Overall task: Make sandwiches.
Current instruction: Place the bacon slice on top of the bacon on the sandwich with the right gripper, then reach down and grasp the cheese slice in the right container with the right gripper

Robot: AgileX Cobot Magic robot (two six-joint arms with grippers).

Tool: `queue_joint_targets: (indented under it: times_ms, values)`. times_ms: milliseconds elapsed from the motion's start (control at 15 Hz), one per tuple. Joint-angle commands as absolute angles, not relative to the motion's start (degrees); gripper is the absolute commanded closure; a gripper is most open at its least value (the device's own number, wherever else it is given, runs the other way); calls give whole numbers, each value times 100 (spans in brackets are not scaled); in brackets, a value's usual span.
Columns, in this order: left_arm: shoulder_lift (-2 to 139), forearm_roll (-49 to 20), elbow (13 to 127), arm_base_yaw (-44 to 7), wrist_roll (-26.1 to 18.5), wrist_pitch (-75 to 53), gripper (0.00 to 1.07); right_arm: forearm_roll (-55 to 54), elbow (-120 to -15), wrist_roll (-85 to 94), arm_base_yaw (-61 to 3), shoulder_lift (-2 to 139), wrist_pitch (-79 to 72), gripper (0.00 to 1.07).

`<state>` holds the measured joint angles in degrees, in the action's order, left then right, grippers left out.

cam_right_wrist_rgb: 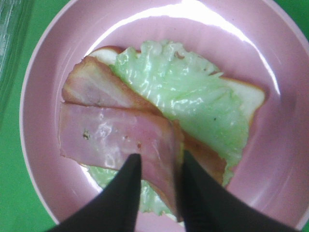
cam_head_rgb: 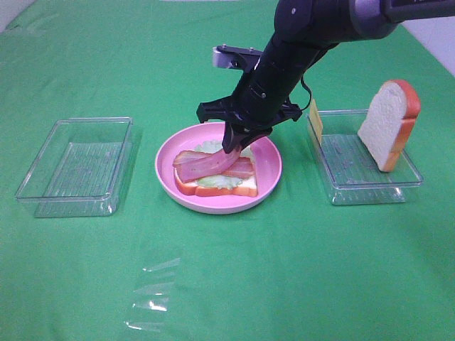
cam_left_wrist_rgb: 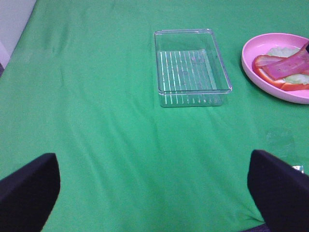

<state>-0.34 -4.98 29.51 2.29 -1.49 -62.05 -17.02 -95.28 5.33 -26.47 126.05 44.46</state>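
Right hand (cam_head_rgb: 237, 145) pinches a bacon strip (cam_head_rgb: 202, 164) over the sandwich (cam_head_rgb: 217, 186) on the centre plate (cam_head_rgb: 213, 206); left hand (cam_left_wrist_rgb: 153, 191) spread wide.

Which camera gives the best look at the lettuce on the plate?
Right wrist: it shows the lettuce close up from above, spread over bread, partly under bacon strips. Exterior high shows only green edges; left wrist, a distant sliver.

We record one bench (cam_head_rgb: 298, 284) under smooth green cloth (cam_head_rgb: 78, 277), evenly lit; pale floor (cam_head_rgb: 13, 10) shows beyond its far corners.
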Motion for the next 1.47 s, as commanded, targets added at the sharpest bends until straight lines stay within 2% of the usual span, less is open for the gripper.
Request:
queue_joint_targets:
  times_ms: [67,200,400,533,600,667,867,1200,1467]
  values:
    - [-155,-567,2956,235,-115,-6176,9,-1639,-9574,521,-2641,12405,4395,25]
    - [-155,-567,2956,235,-115,-6176,9,-1421,-9643,516,-2641,12261,4612,9]
    - [-155,-567,2956,235,-115,-6176,9,-1387,-9895,378,-2641,12227,5191,8]
    - [-155,-567,2956,235,-115,-6176,9,-1261,-10416,126,-2641,12227,6033,8]
    - [-155,-567,2956,235,-115,-6176,9,-470,-10989,-768,-2624,12227,6704,9]
    - [-155,-567,2956,235,-115,-6176,9,-138,-11259,-894,-2555,12256,6910,9]
    - [-155,-567,2956,235,-115,-6176,9,-344,-11751,-859,-2126,12571,7454,9]
    - [-155,-573,2956,235,-115,-6176,9,-476,-11906,-728,-1369,13029,7437,9]
    - [-155,-584,2956,235,-115,-6176,9,-561,-11906,-630,-1197,13235,7397,10]
